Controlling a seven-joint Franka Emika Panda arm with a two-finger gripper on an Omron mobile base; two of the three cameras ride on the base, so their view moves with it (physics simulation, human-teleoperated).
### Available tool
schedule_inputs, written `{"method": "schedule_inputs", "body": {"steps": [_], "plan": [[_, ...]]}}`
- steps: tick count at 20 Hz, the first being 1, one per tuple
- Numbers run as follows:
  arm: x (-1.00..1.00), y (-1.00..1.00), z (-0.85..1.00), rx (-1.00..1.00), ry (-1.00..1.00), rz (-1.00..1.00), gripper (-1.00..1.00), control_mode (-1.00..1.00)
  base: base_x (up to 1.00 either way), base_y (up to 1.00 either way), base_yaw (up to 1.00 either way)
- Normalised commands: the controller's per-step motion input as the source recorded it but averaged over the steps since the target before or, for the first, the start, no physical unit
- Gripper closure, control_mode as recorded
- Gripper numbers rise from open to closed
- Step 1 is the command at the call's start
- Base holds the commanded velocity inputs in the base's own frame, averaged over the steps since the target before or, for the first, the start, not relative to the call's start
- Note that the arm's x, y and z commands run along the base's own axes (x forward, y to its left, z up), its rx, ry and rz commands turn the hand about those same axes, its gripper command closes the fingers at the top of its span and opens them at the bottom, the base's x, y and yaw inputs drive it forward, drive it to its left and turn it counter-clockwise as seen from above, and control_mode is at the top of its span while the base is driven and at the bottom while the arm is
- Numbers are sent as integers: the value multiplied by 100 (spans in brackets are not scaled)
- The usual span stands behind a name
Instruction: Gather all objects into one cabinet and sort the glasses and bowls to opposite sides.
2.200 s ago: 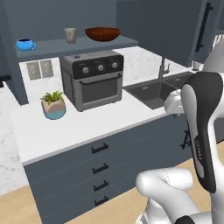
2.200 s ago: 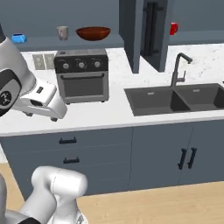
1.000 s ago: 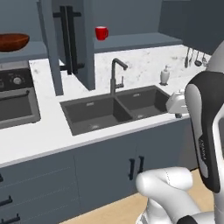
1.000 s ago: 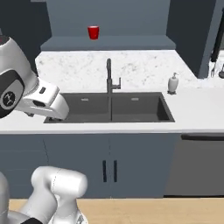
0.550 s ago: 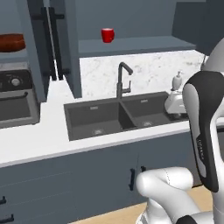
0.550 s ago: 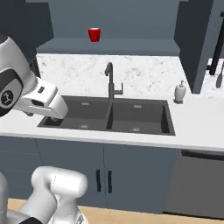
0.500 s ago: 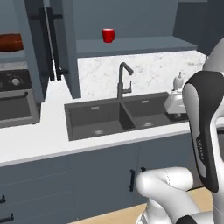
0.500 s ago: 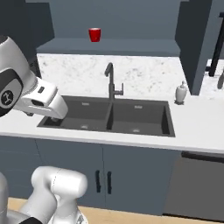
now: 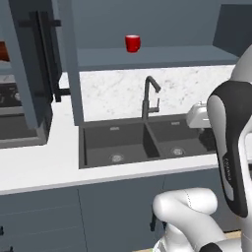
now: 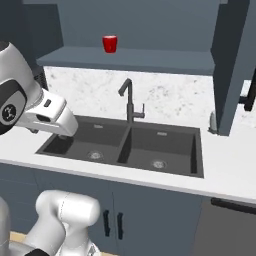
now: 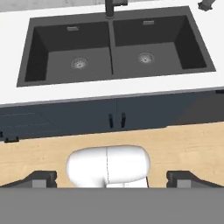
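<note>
Your claw [image 11: 112,178] hangs spread wide and empty, looking down at the double sink [image 11: 113,46] in the white counter [image 11: 109,89]. The red cup [image 9: 132,43] stands on the shelf [image 9: 152,55] at twelve o'clock above the faucet [image 9: 149,96].

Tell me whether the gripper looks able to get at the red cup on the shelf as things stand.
Probably yes. The red cup stands alone toward the back of the open shelf above the sink, nothing before it. The gripper, jaws wide and empty, points down at the sink, so the arm must lift and turn.
</note>
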Motion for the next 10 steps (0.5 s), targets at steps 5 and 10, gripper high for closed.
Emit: {"method": "schedule_inputs", "body": {"steps": [5, 10], "plan": [[0, 0, 0, 0, 0, 0, -100, 100, 61, -14, 13], [0, 0, 0, 0, 0, 0, -100, 100, 52, -24, 4]]}}
